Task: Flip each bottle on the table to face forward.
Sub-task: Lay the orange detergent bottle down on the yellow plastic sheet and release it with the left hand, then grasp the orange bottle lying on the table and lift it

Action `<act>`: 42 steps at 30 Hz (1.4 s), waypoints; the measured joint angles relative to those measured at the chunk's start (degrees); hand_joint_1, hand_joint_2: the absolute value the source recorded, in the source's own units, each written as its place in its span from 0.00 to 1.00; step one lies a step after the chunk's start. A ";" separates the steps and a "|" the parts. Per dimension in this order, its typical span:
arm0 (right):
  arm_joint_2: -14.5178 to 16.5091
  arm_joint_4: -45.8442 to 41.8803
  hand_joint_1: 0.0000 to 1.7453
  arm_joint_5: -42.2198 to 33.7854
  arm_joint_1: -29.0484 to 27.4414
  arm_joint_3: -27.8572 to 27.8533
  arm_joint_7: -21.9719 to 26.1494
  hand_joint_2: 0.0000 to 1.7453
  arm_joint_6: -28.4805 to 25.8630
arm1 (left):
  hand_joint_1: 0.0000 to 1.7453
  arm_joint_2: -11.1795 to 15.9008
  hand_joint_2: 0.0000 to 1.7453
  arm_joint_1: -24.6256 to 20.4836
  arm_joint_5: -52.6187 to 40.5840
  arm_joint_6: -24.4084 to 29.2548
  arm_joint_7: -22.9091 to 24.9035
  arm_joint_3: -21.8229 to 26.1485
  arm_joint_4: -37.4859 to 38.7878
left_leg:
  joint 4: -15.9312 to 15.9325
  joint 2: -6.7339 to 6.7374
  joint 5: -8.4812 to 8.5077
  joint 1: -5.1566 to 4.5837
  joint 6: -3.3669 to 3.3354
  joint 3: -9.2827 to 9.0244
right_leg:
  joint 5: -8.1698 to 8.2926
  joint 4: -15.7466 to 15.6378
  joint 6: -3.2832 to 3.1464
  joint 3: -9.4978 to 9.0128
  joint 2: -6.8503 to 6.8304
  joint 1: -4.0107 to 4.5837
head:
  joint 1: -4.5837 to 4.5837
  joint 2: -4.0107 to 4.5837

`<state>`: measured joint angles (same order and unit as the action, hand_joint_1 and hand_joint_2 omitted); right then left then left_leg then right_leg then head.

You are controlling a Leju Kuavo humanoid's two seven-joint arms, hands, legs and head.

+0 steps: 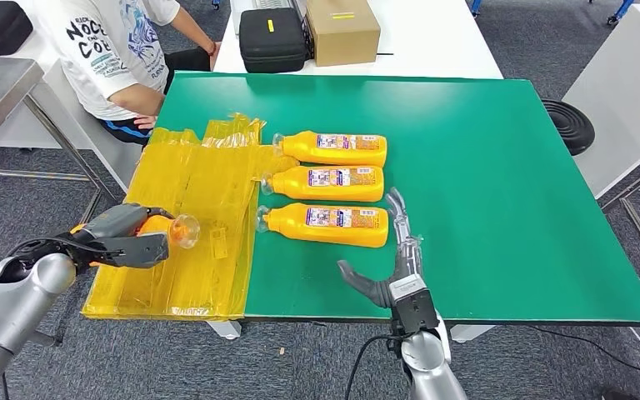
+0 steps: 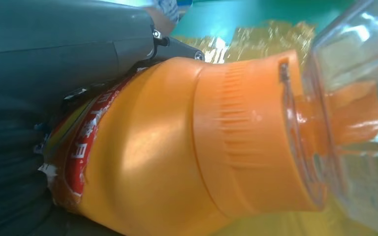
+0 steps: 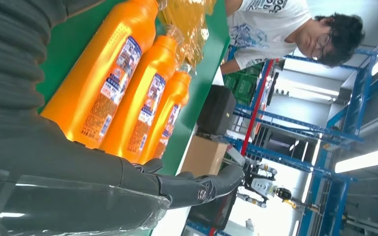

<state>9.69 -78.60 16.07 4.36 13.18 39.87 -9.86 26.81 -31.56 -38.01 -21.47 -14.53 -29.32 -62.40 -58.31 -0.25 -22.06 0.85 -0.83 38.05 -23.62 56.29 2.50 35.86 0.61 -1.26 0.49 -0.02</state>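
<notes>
Three orange bottles lie side by side on the green table (image 1: 483, 167), labels up, clear caps pointing left: the far one (image 1: 333, 147), the middle one (image 1: 323, 182) and the near one (image 1: 327, 224). The right wrist view shows the same row (image 3: 109, 73). My right hand (image 1: 392, 267) hovers open above the table just right of the near bottle, fingers stretched out (image 3: 187, 189). My left hand (image 1: 121, 236) grips another orange bottle (image 2: 187, 142) above the yellow sheet; its clear cap (image 1: 185, 230) points right.
A crumpled yellow plastic sheet (image 1: 192, 208) covers the table's left end and hangs over its edge. A person in a white T-shirt (image 1: 117, 50) sits at the far left corner. A black case (image 1: 272, 37) and a cardboard box (image 1: 342, 29) stand on the white table behind.
</notes>
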 joint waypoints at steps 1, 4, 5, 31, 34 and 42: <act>-0.03 -0.13 0.00 -0.03 -0.03 -0.10 0.02 1.00 -0.09 | 1.00 0.23 1.00 -0.11 0.13 -0.09 0.00 -0.45 0.32 | 0.00 0.00 0.00 0.00 0.00 0.00 | 0.00 0.00 0.00 0.00 0.00 0.00 | 0.00 0.00; -0.08 -0.44 0.00 -0.49 -0.08 -0.32 0.06 1.00 -0.52 | 1.00 0.52 1.00 -0.67 0.71 -0.15 0.02 -1.96 1.39 | 0.00 -0.02 0.00 -0.01 0.00 0.00 | 0.00 -0.01 0.00 -0.01 -0.01 -0.01 | -0.01 0.00; -0.13 -0.52 0.00 -0.76 -0.07 -0.38 0.07 1.00 -0.66 | 1.00 0.53 1.00 -0.88 0.97 -0.08 0.05 -2.57 1.81 | 0.00 -0.02 0.00 -0.01 -0.01 0.00 | 0.01 -0.01 0.00 -0.02 -0.01 -0.01 | -0.01 0.00; -0.51 0.72 0.00 -1.48 -0.24 -0.44 0.07 1.00 -1.13 | 1.00 -8.08 1.00 -7.54 -3.71 4.93 0.45 -17.24 15.14 | 0.00 -0.35 0.10 -0.04 -0.14 -0.13 | 0.01 -0.02 0.01 -0.29 -0.30 -0.08 | 0.02 0.00; -0.51 0.73 0.00 -1.29 -0.62 -0.45 0.07 1.00 -1.14 | 1.00 -8.79 1.00 -8.35 -4.71 4.35 0.20 -18.82 16.21 | 0.00 -0.35 0.10 -0.04 -0.14 -0.16 | 0.01 -0.02 0.01 -0.31 -0.30 -0.08 | 0.03 0.00; -0.51 0.88 0.00 -1.55 -0.93 -0.37 0.07 1.00 -1.13 | 0.40 -10.92 1.00 -11.21 -5.92 2.13 -1.13 -22.78 19.62 | 0.00 -0.34 0.10 -0.04 -0.14 -0.19 | 0.01 -0.01 0.01 -0.38 -0.29 -0.07 | 0.01 0.00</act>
<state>9.18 -77.72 14.52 3.43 12.81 39.93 -10.99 15.89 -42.77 -43.94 -19.34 -15.66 -52.10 -42.78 -58.31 -0.59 -21.95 0.80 -0.97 37.86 -23.61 56.28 2.51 35.49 0.32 -1.33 0.50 -0.02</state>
